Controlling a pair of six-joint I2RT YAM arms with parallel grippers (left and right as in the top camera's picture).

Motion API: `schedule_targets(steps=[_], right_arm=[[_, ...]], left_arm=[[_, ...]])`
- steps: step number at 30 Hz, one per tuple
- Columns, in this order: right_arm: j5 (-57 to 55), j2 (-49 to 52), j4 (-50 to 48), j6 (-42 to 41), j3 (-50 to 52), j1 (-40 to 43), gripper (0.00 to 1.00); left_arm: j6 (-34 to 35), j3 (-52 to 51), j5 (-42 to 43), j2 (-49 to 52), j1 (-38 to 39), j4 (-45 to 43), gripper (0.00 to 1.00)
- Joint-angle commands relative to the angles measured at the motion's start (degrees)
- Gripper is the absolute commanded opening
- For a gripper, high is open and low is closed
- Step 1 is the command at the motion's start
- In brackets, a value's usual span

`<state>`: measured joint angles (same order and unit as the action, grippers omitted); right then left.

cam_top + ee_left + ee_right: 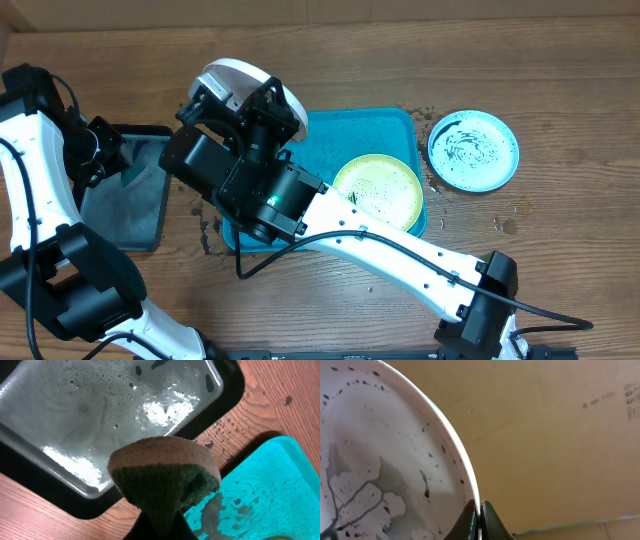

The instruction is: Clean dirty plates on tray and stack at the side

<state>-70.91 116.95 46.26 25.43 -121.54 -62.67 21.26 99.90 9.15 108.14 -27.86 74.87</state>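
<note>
My right gripper (480, 510) is shut on the rim of the white plate (385, 465), which is smeared and specked; overhead the white plate (232, 76) is held up tilted above the teal tray's (385, 125) left end. The yellow-green plate (378, 190) lies in the tray at its right. The light blue plate (473, 150) lies on the table right of the tray. My left gripper (165, 520) is shut on a brown and dark green sponge (165, 475), above the black tray (100, 420).
The black tray (125, 195) holds soapy water at the left. Water drops and dark specks lie on the wooden table (560, 250) around the teal tray. A cardboard wall (560, 435) stands behind.
</note>
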Motion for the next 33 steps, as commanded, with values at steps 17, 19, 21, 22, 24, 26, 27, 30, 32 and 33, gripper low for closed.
schedule_targets(steps=[17,19,21,22,24,26,27,30,32,33], right_arm=[[-1.1,-1.0,-1.0,1.7,-1.0,0.2,0.04],[0.8,-1.0,0.5,-1.8,-1.0,0.7,0.04],[6.3,-1.0,5.0,-9.4,-1.0,2.0,0.04],[10.3,-1.0,7.1,-13.1,-0.9,2.8,0.04],[24.6,-1.0,10.5,-19.3,0.3,6.1,0.04],[38.6,-0.8,10.7,-20.8,2.8,10.4,0.04],[43.2,-0.6,10.9,-21.8,4.2,13.1,0.04],[45.8,-0.8,13.6,-30.7,4.4,17.3,0.04],[49.1,-1.6,13.6,-35.1,4.4,19.4,0.04],[52.0,-1.9,13.3,-35.3,4.4,20.3,0.04]], left_arm=[[1.0,-0.5,-0.3,-0.9,0.1,-0.3,0.04],[1.0,-0.5,-0.3,-0.9,0.1,-0.3,0.04],[1.0,-0.5,-0.3,-0.9,0.1,-0.3,0.04],[1.0,-0.5,-0.3,-0.9,0.1,-0.2,0.04],[1.0,-0.5,-0.3,-0.9,0.1,-0.2,0.04],[1.0,-0.5,-0.2,-0.9,0.1,-0.1,0.04],[1.0,-0.5,0.0,-0.9,0.1,-0.1,0.04],[1.0,-0.5,0.5,-0.9,0.2,-0.1,0.04],[1.0,-0.5,0.5,-0.9,0.1,-0.1,0.04],[1.0,-0.5,0.5,-0.9,0.1,-0.2,0.04]])
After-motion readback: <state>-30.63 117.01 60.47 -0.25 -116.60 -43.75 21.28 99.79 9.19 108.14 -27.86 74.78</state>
